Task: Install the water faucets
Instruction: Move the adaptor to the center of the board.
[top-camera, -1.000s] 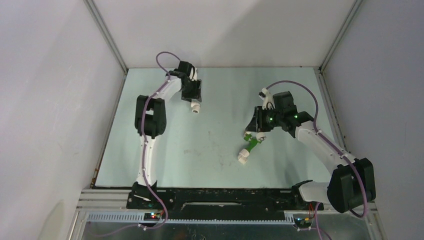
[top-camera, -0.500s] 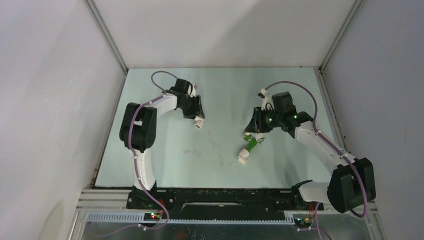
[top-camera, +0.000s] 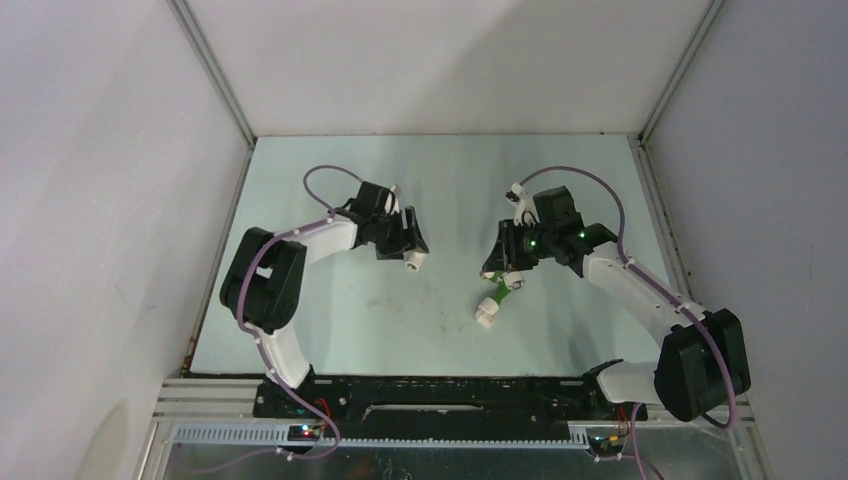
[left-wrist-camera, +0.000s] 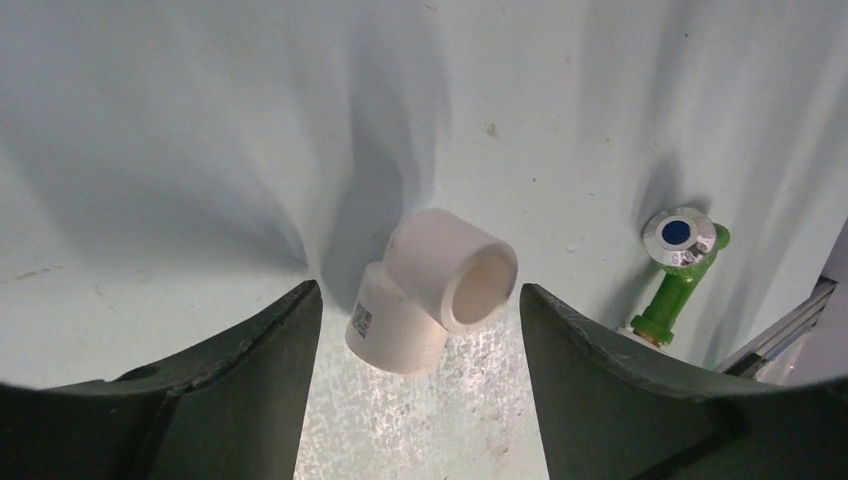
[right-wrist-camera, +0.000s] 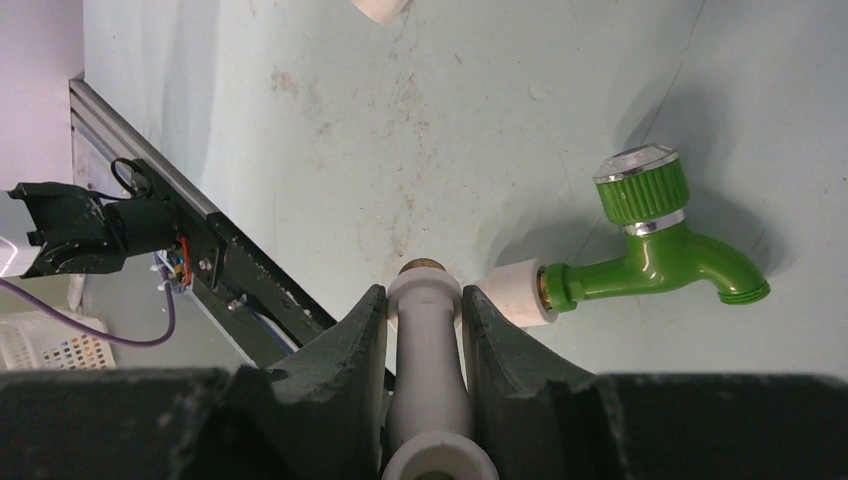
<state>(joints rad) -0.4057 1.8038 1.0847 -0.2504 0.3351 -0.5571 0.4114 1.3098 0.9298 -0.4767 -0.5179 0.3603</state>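
The right gripper (right-wrist-camera: 425, 305) is clamped on the white faucet (right-wrist-camera: 425, 350) by its body, brass threaded end poking past the fingertips, over the desk (top-camera: 330, 330) right of centre. The green faucet (right-wrist-camera: 650, 260) lies flat just beside it, its stem already in a short white fitting (right-wrist-camera: 518, 295). The left gripper (left-wrist-camera: 420, 288) stands wide, jaws either side of the white elbow (left-wrist-camera: 455, 270) and not touching it. The elbow lies left of centre with its open mouth turned toward the green faucet's side, so the thread likely has to travel leftward into it. The left arm is nearer.
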